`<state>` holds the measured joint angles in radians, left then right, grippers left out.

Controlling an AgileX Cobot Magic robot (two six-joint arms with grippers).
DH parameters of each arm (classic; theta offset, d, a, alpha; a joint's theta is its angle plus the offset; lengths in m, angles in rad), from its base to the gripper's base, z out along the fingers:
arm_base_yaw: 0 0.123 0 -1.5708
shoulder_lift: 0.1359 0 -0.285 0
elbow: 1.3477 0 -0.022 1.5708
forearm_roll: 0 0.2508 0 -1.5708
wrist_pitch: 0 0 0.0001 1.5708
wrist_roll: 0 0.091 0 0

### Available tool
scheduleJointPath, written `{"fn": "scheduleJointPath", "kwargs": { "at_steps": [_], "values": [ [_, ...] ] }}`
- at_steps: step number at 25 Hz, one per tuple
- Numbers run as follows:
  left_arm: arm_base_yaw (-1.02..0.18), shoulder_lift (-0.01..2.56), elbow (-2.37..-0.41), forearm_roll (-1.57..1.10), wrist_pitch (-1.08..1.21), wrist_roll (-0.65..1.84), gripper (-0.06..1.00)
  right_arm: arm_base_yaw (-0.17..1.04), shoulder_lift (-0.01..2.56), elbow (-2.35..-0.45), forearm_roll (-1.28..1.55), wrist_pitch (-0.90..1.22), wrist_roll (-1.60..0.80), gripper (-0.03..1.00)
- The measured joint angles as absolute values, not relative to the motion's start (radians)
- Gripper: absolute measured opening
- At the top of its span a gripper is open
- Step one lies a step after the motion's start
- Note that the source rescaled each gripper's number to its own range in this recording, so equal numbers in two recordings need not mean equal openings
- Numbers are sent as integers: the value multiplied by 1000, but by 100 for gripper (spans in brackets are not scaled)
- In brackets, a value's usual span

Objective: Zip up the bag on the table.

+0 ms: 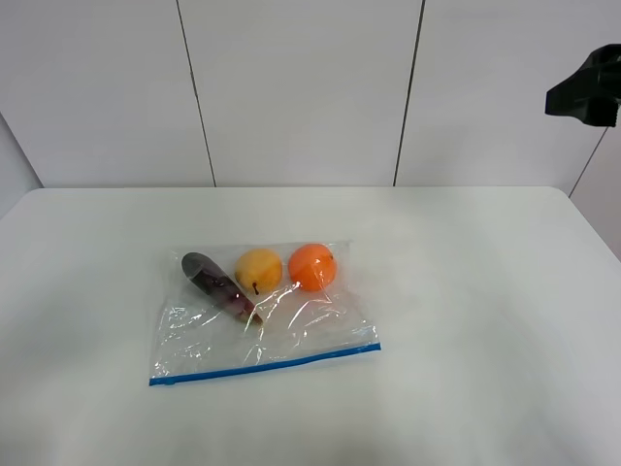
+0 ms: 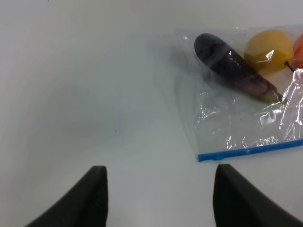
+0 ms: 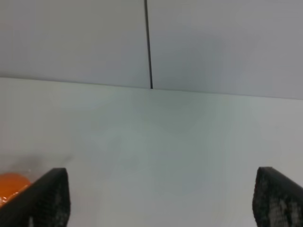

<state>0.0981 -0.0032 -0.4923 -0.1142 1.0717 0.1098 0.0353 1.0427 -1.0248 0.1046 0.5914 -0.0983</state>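
Note:
The bag (image 1: 262, 316) lies flat on the white table (image 1: 466, 291), left of the middle, with its blue zip strip (image 1: 264, 366) along the near edge. Through the clear plastic show an orange fruit (image 1: 311, 266), a yellow fruit (image 1: 258, 269) and a dark purple fruit (image 1: 215, 281). In the left wrist view my left gripper (image 2: 161, 198) is open over bare table, apart from the bag (image 2: 236, 127) and close to the end of its zip strip (image 2: 251, 150). My right gripper (image 3: 163, 198) is open and empty, with the orange fruit (image 3: 12, 185) beside one finger. Only my right gripper shows in the high view.
My black right gripper hangs at the upper right of the high view, above the table's far right corner. White wall panels stand behind the table's far edge (image 1: 291, 187).

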Motion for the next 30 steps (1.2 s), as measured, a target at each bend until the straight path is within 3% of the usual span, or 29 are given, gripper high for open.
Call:
{"fn": "scheduleJointPath", "kwargs": {
  "at_steps": [11,30],
  "values": [
    [98,-3,-492,-114,1072,110,63,35,922,-1024,68,740,-98,93],
    [98,-3,-492,-114,1072,106,63,35,449,-1014,62,1093,-66,93]
  ]
}}
